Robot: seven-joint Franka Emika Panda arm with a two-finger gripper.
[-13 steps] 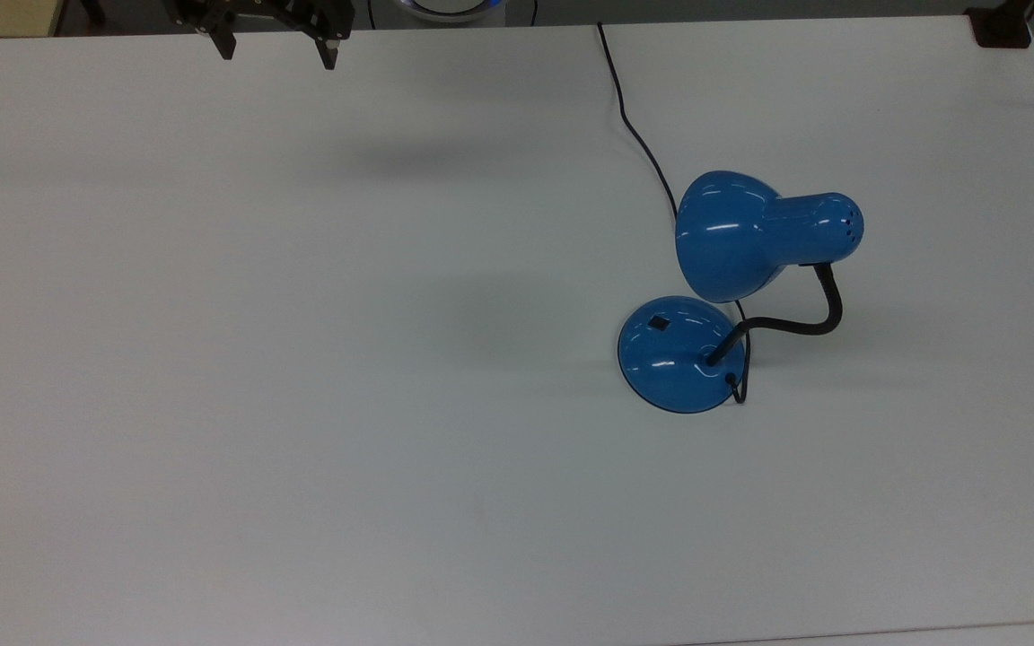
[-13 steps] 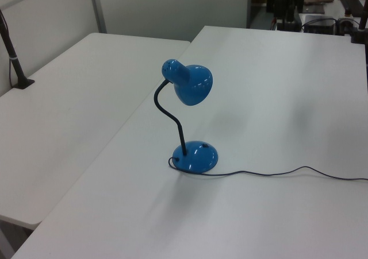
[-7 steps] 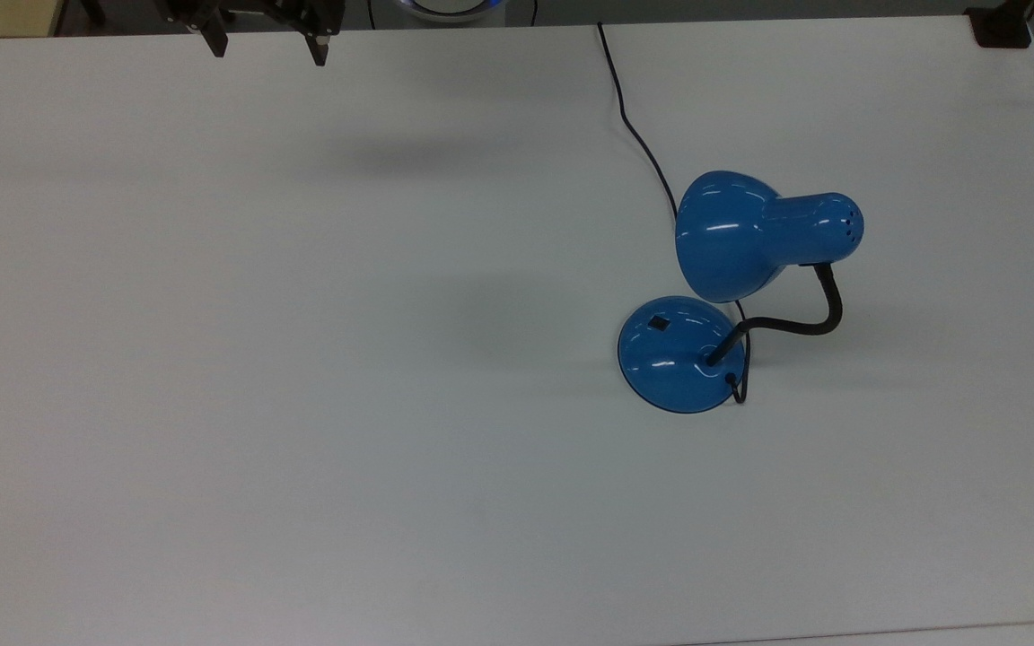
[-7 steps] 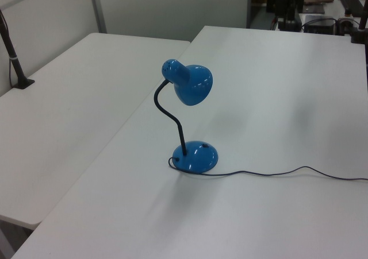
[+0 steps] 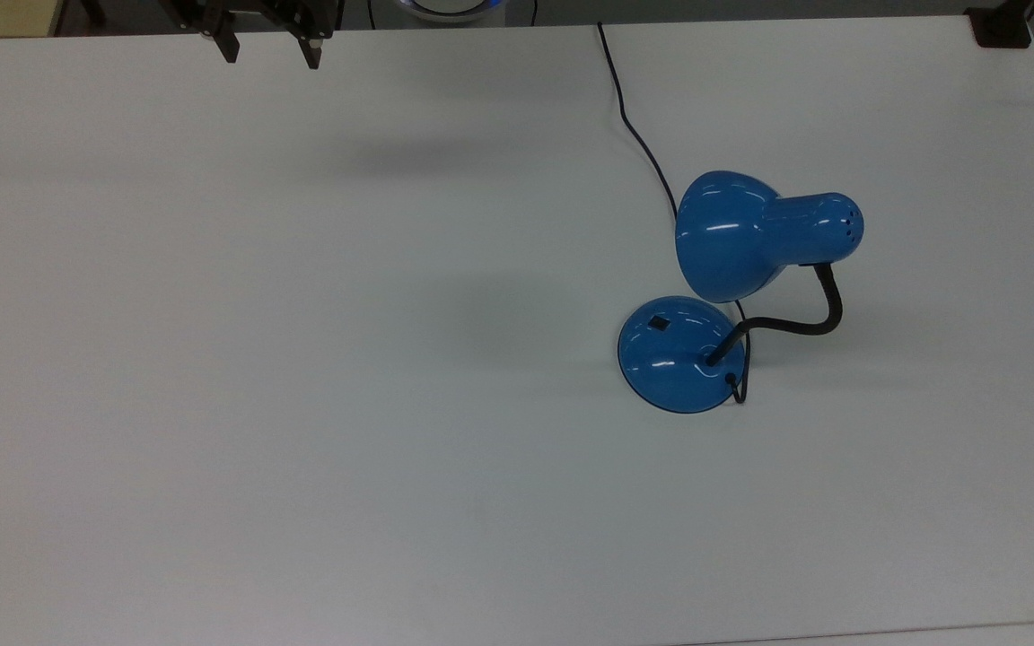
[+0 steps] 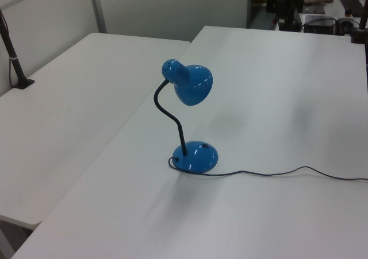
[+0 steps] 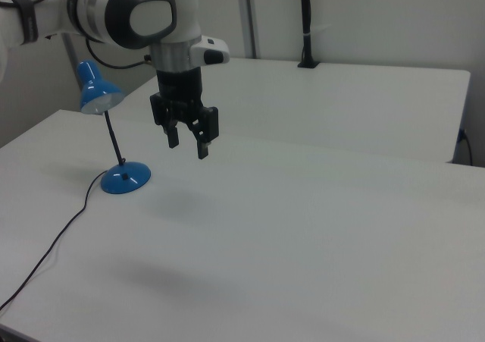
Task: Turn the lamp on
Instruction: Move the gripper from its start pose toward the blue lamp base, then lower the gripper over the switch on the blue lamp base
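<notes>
While the lamp sits untouched, the one visible change is at the gripper, so these lines start there.

Gripper: the gripper [image 5: 268,52] hangs above the table [image 5: 302,359] at its far edge in the top view, towards the top view's left corner. Its two fingers are spread apart with nothing between them; the right view [image 7: 188,139] shows the same gap.

What changed: against the pictures from a moment ago, the fingertips have shifted a little along that far edge and the gap between them looks narrower. The gripper has not come any nearer the lamp.

Lamp: the lamp [image 5: 732,269] stands upright in the table's right half in the top view, closer to the top view's middle than to the right edge, in the same spot as before. Its shade [image 5: 728,235] leans out over the base [image 5: 680,354].

Switch: the small black switch [image 5: 658,322] sits on the dome of the base, on the side facing the far edge, clear of the gooseneck [image 5: 795,318].

Cord: the cord [image 5: 634,126] runs from the base away to the far edge.

Lit or not: no glow shows under the shade in the left view [image 6: 194,85], so it is probably off.

Meaning for the task: likely the very start. The whole reach across the table to the switch remains.
</notes>
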